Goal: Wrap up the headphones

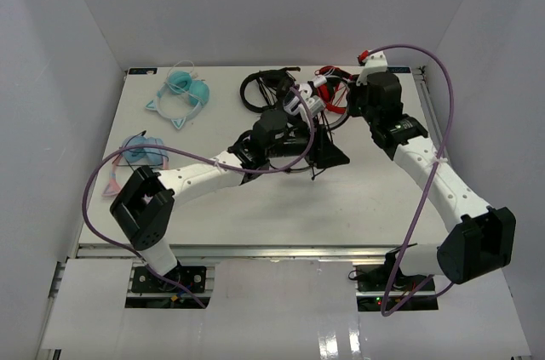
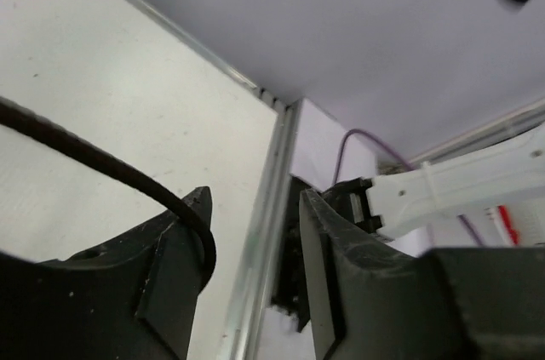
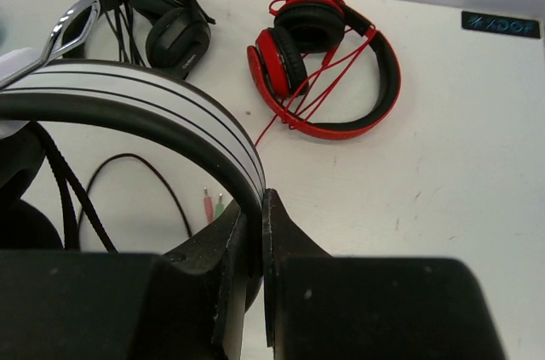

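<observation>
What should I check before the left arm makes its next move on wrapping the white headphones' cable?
1. Right gripper shut on the headphones at the white headband: ok.
2. Left gripper jaws apart, nothing pinched between them: ok.
3. Cable clear of the left gripper: not ok, it drapes over one finger.
4. Red headphones and black headphones lying on the table apart from the held pair: ok.
5. How much cable is already wound around the headphones: cannot tell.
</observation>
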Motion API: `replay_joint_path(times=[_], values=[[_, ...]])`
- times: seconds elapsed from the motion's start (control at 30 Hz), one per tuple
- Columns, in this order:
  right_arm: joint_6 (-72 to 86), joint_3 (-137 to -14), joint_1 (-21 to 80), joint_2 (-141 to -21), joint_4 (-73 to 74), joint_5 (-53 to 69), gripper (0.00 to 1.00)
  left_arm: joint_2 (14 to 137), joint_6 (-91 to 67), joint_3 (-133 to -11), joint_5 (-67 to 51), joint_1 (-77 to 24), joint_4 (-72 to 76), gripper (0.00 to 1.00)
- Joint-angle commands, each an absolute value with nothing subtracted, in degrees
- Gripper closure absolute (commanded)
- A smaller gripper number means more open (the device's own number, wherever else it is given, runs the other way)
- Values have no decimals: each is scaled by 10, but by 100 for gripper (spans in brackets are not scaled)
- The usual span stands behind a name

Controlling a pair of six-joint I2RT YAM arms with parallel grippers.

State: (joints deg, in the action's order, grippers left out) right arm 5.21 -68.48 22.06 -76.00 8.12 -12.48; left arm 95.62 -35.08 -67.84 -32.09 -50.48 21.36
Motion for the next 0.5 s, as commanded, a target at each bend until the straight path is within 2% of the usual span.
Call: replay_joint_path(times=[0.0, 0.13, 0.33, 0.4, 0.47], values=[[166, -749, 191, -722, 63, -30, 92, 907, -207, -610, -156, -563, 202, 39], [197, -761, 164, -703, 79, 18, 92, 907, -117, -538, -69, -591, 281, 37], [246, -775, 119, -673, 110, 108, 92, 986, -8, -471, -18, -594, 435, 38], [265, -788, 106, -666, 122, 137, 92, 1023, 20, -475, -16, -594, 483, 41], [271, -796, 96, -660, 131, 166, 92, 1058, 32, -486, -13, -594, 499, 52]])
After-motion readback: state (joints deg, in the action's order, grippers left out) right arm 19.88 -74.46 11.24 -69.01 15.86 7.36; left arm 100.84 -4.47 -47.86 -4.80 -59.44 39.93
